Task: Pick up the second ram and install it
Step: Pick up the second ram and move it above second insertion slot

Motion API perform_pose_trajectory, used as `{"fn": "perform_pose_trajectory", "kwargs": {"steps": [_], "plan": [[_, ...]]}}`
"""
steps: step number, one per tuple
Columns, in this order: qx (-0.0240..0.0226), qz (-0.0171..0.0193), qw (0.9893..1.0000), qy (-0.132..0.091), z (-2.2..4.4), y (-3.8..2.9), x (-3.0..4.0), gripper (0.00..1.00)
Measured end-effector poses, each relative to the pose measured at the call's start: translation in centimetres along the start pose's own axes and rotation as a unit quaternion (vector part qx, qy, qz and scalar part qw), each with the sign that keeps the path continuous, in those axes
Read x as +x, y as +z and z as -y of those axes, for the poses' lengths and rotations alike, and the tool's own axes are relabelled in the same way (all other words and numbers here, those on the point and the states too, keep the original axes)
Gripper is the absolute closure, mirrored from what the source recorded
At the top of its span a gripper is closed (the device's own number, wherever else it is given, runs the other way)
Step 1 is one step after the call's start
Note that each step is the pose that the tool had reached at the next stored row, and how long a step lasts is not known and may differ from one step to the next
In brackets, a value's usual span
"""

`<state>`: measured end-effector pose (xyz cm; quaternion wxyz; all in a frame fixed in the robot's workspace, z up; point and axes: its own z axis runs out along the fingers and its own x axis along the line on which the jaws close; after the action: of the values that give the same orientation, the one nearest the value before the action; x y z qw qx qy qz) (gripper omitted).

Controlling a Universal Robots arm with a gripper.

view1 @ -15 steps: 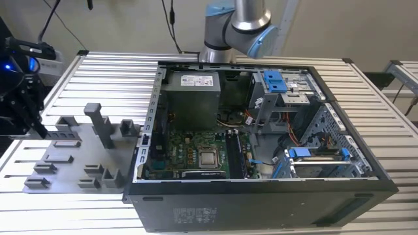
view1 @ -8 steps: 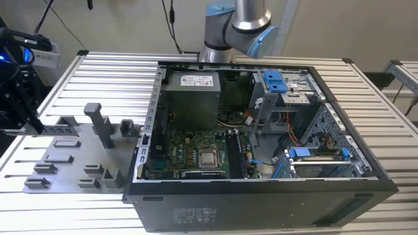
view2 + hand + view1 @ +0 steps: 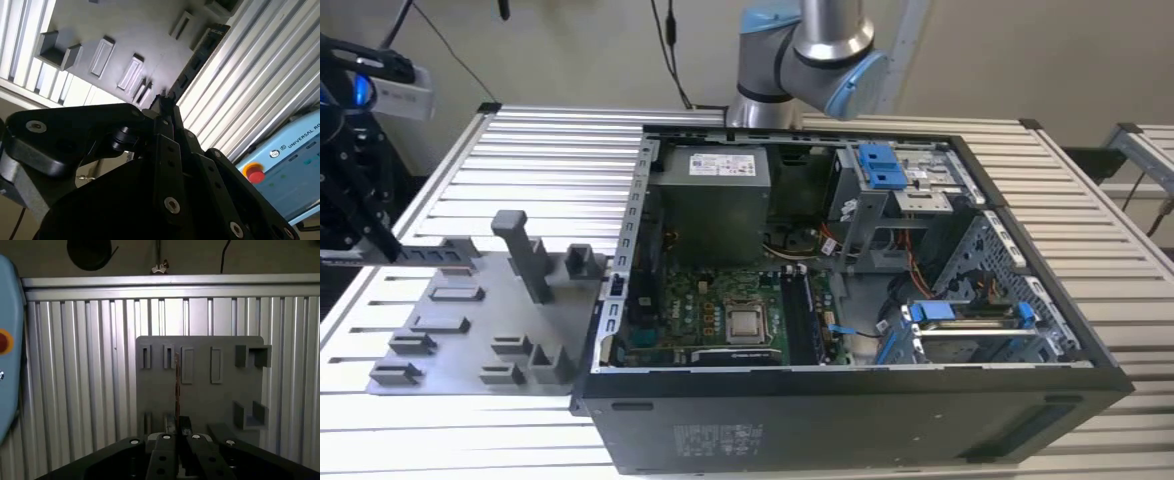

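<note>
1. Grey plastic tray (image 3: 460, 360) lies on the slatted metal bench (image 3: 454, 432) in the lower left of the exterior view. It carries several upright posts and a scatter of shallow rectangular slots.
2. A black computer case (image 3: 854, 410) lies open side up across the middle and right of that frame. Inside it are a green motherboard (image 3: 707, 300) with a square silver processor (image 3: 747, 322), a grey power supply box (image 3: 710, 200) toward the upper part, and blue-latched drive bays on the exterior view's right.
3. The gripper (image 3: 177, 432) is at the far left edge of the exterior view, over the tray's left side and well apart from the case.
4. In both wrist views its fingers are clamped on the second ram (image 3: 177, 390), a thin strip that runs out from between the fingertips. The first wrist view shows the strip edge-on and the second wrist view shows it dark and notched, with the tray behind it.
5. Whether the strip's far edge touches the tray I cannot tell.
6. The tray's right edge lies just beside the case's left wall, and the case walls stand up all round the motherboard.
7. Bare slats lie open in the upper left of the exterior view and along its bottom edge below the tray.
8. The arm (image 3: 807, 40) rises at the upper centre, behind the case.
</note>
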<state>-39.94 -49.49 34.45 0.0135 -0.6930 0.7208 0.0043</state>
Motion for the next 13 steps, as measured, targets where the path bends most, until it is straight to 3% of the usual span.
{"fn": "perform_pose_trajectory", "kwargs": {"steps": [13], "plan": [[0.0, 0.0, 1.0, 0.0, 0.03, -2.79, -0.07, 0.86]]}}
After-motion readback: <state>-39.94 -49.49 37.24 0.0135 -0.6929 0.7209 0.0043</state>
